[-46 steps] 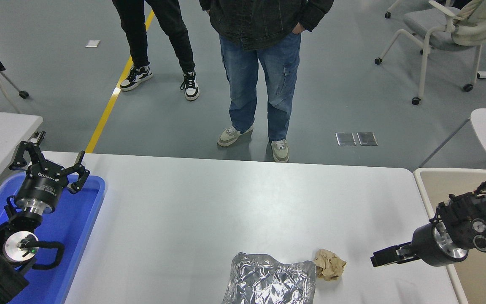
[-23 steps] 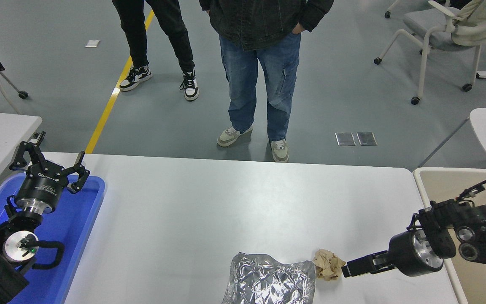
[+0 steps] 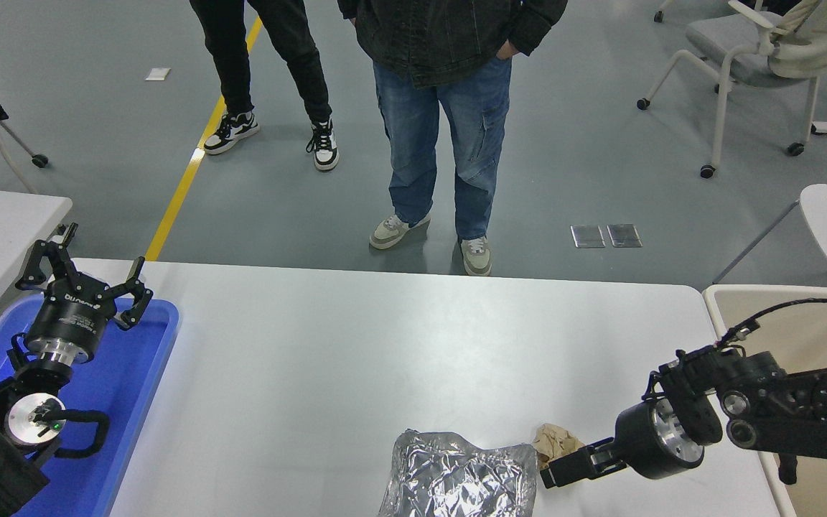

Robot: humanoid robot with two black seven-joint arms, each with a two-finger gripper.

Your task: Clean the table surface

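Now that my right gripper has slid left over the crumpled paper at lower centre of the table surface, pickup looks imminent; jaws open or closed, can't tell.

A lab or workshop: grey floor, yellow line, wheeled chair.

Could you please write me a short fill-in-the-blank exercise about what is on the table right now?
1. The right gripper reaches the crumpled ____ paper wad.
2. The paper wad lies beside a crinkled sheet of ____.
3. The left gripper hangs over a ____ tray.

Missing words: brown; foil; blue
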